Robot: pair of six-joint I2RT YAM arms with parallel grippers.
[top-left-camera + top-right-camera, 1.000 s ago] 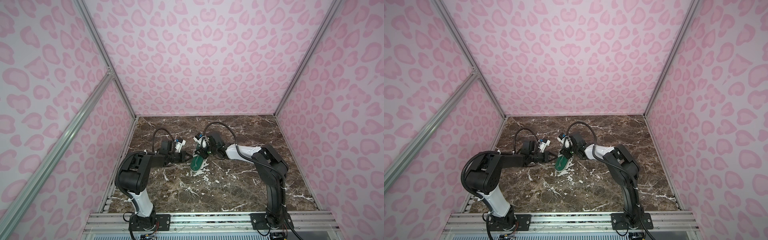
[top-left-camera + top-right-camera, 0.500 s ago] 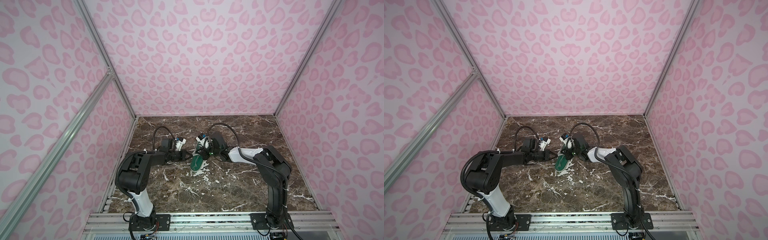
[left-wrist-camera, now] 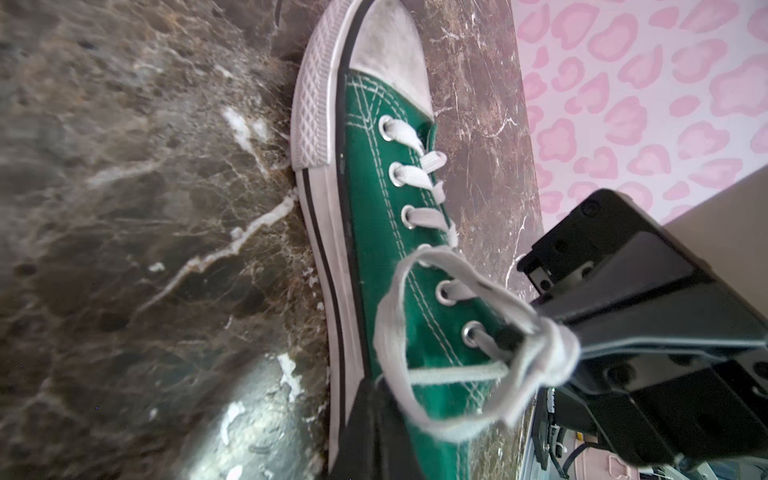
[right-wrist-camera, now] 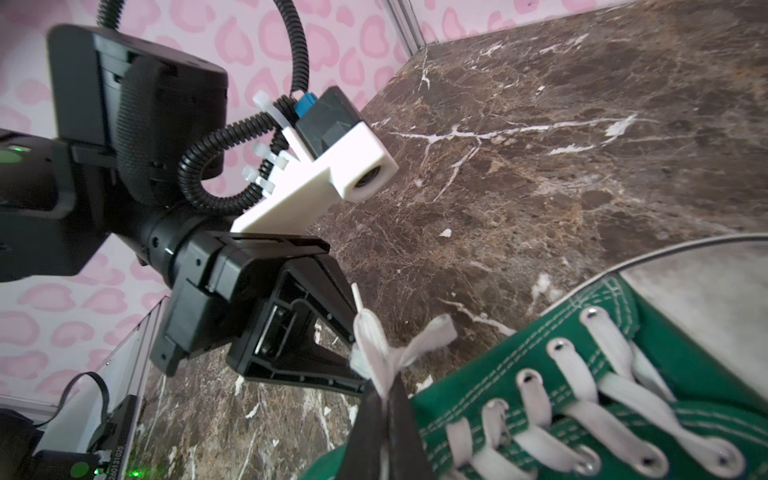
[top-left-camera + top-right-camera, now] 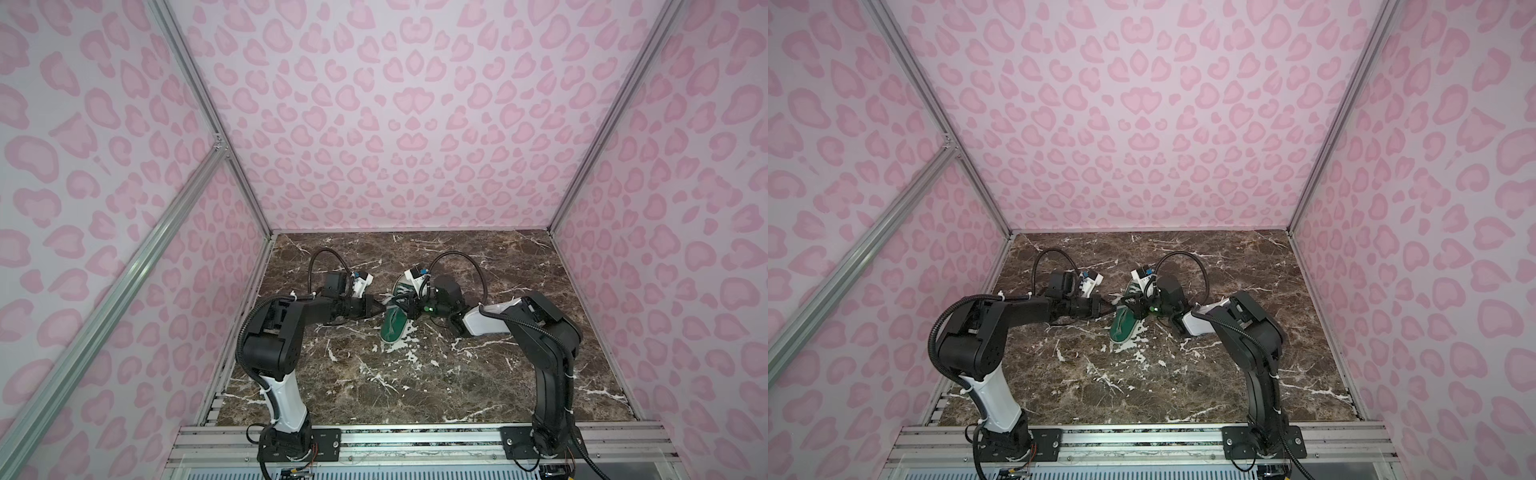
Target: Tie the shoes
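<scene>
Two grippers were shut on laces (image 3: 390, 316): R gripper (image 4: 384, 388) had just closed by the knot, L gripper (image 3: 376, 384) stayed clamped; sneaker (image 3: 374, 232) prob. ready for tightening.

In a top view, a dark brown marble table (image 5: 1142, 395) with white veins, closed in on three sides by pink spotted walls (image 5: 1142, 124). Along the front edge, a metal rail (image 5: 1142, 434), with the left arm (image 5: 984, 332) and the right arm (image 5: 1254, 340) bolted onto it. Near the middle of the table, a green shoe (image 5: 1124, 326), white toe away from the rail. Over its middle, the left gripper (image 5: 1111, 305) and the right gripper (image 5: 1136, 309), in from opposite sides, tips almost meeting at the white laces (image 5: 1120, 298). Fingers of both pressed together; the grip itself too small to make out. On the wrists, a white left camera (image 5: 1091, 283) and right camera (image 5: 1140, 275), each with a looped black cable.
</scene>
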